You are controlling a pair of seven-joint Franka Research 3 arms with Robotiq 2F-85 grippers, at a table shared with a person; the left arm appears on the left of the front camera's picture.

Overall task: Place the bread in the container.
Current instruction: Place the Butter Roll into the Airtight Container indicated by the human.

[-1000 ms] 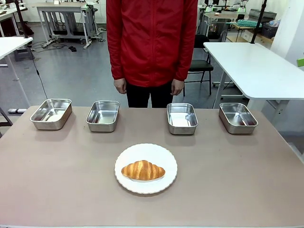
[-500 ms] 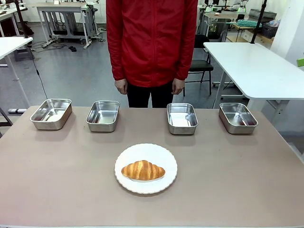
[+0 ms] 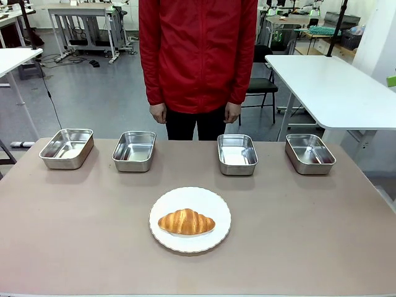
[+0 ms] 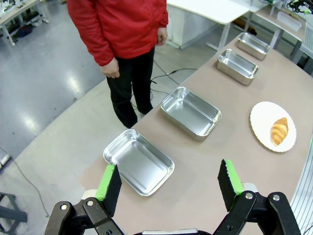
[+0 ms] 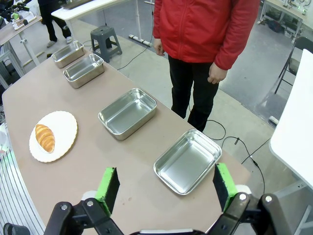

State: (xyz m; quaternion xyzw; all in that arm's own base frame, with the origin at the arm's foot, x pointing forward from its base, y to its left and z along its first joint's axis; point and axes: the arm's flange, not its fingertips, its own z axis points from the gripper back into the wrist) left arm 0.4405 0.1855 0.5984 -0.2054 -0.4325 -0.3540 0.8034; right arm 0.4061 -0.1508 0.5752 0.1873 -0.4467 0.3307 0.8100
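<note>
The bread [image 3: 186,221], a golden-brown croissant, lies on a round white plate [image 3: 159,230] at the table's near middle; it also appears as the bread [image 4: 279,130] and the bread [image 5: 45,137] in the wrist views. Four steel containers stand in a row along the far edge: container [image 3: 67,148], container [image 3: 134,150], container [image 3: 237,154], container [image 3: 309,153]. My left gripper [image 4: 169,183] hangs open high, short of the leftmost container [image 4: 138,161]. My right gripper [image 5: 166,184] hangs open high, short of the rightmost container [image 5: 187,160]. Both hold nothing.
A person in a red jacket [image 3: 198,55] stands at the far side, hands [image 3: 231,112] hanging at the sides, off the table. A white table [image 3: 334,86] stands to the back right. Bare tabletop [image 3: 309,229] surrounds the plate.
</note>
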